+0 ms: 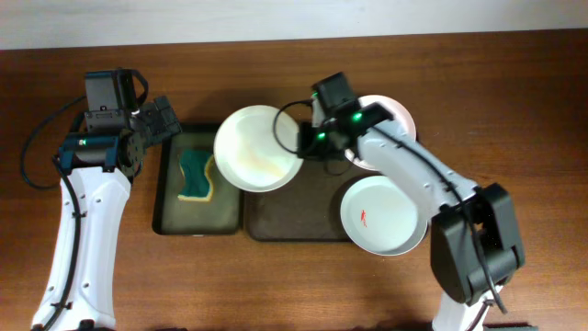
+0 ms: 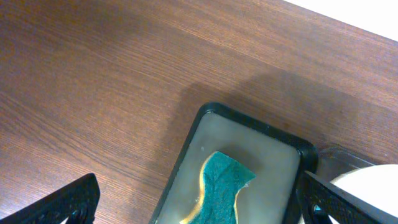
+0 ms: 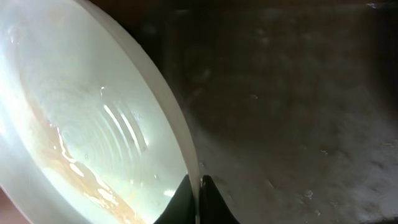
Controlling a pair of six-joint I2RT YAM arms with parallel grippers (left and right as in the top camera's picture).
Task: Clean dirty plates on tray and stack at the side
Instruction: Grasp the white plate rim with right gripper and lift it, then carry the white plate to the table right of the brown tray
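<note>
Your right gripper is pinched shut on the thin rim of a white plate, which is tilted up over the brown tray's back-left corner. The plate looks stiff, glossy, likely slippery and breakable, so seat the rim deep between the fingers. Your left gripper gapes wide and empty by the back-left corner of the black tray.

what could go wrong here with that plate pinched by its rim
1. The right gripper pinches only the thin rim of the lifted plate; it might slip or pivot and drop onto the tray.
2. The plate hangs close beside the sponge, so the open left gripper may bump it reaching down.
</note>
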